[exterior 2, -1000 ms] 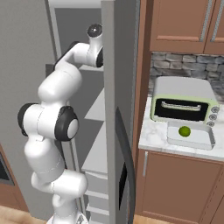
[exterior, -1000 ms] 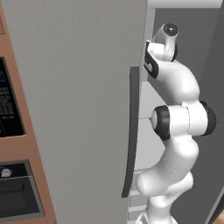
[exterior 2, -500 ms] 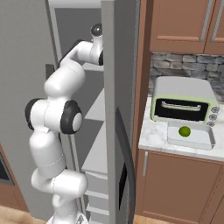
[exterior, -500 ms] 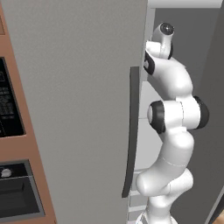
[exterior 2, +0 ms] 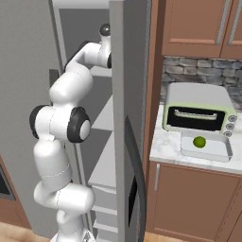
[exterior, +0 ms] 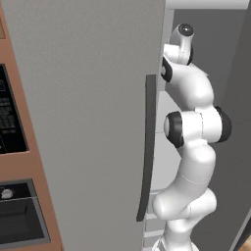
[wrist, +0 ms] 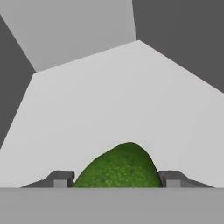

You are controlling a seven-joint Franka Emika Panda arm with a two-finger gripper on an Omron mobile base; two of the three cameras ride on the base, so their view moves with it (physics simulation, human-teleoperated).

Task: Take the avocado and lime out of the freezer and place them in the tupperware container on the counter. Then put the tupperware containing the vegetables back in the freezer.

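Jaws stand spread to either side of the avocado (wrist: 119, 168) in the hand view, one dark fingertip (wrist: 61, 178) just left of it and the other just right; whether they actually press the fruit cannot be told. The gripper (wrist: 117, 180) points along a white shelf (wrist: 109, 96) inside the freezer (exterior: 88, 98), and the dull green, speckled avocado lies on that shelf between the tips, with grey walls rising behind and at both sides.

From the base views, the white arm (exterior: 193, 137) reaches up into the open freezer compartment past the edge of the grey door, beside its long dark handle (exterior: 147, 147). White shelves and drawers (exterior 2: 106, 198) show lower down in the cabinet.

On the counter (exterior 2: 165, 153), to the right of the freezer, the tupperware container (exterior 2: 215, 150) sits just in front of the grey-and-green toaster oven (exterior 2: 198, 106). The lime (exterior 2: 199, 141) lies inside the container, a bright yellow-green ball near its back wall.
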